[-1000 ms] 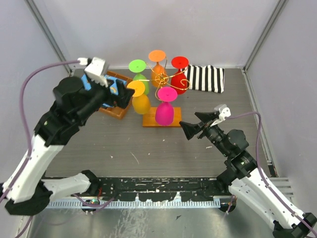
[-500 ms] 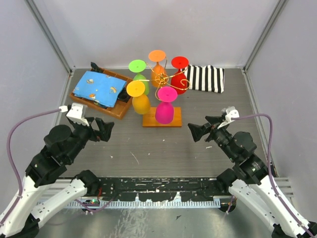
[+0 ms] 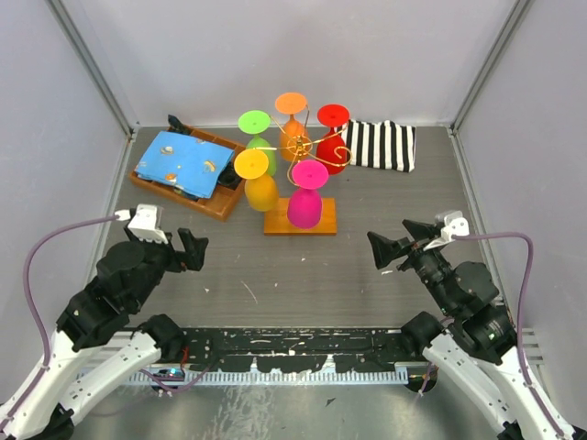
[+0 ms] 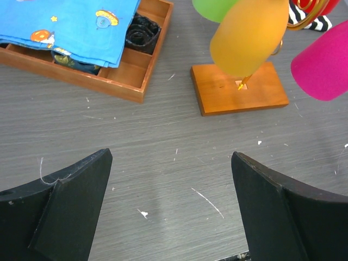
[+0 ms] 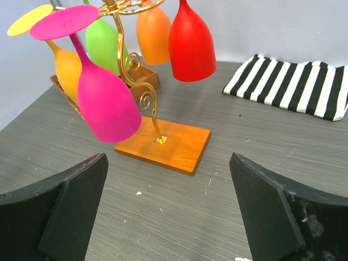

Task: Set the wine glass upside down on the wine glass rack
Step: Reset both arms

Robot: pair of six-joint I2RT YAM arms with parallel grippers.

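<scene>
The wine glass rack point(image 3: 302, 147), gold wire on an orange-brown wooden base point(image 3: 323, 220), stands mid-table. Several coloured wine glasses hang on it upside down: yellow point(image 3: 260, 188), green point(image 3: 256, 129), orange point(image 3: 293, 126), red point(image 3: 332, 145) and pink point(image 3: 305, 203). The right wrist view shows the pink glass point(image 5: 103, 98), the red glass point(image 5: 190, 43) and the base point(image 5: 166, 144). The left wrist view shows the yellow glass point(image 4: 250, 35) above the base point(image 4: 239, 89). My left gripper point(image 3: 194, 250) is open and empty at the near left. My right gripper point(image 3: 383, 250) is open and empty at the near right.
A wooden tray point(image 3: 213, 203) with a blue cloth point(image 3: 179, 160) sits at the back left; it also shows in the left wrist view point(image 4: 125, 81). A black-and-white striped cloth point(image 3: 381, 144) lies at the back right. Grey walls enclose the table.
My left arm has pulled back from the tray and rack to the near left, uncovering the blue cloth. My right arm has drawn back toward the near right. The glasses have not moved.
</scene>
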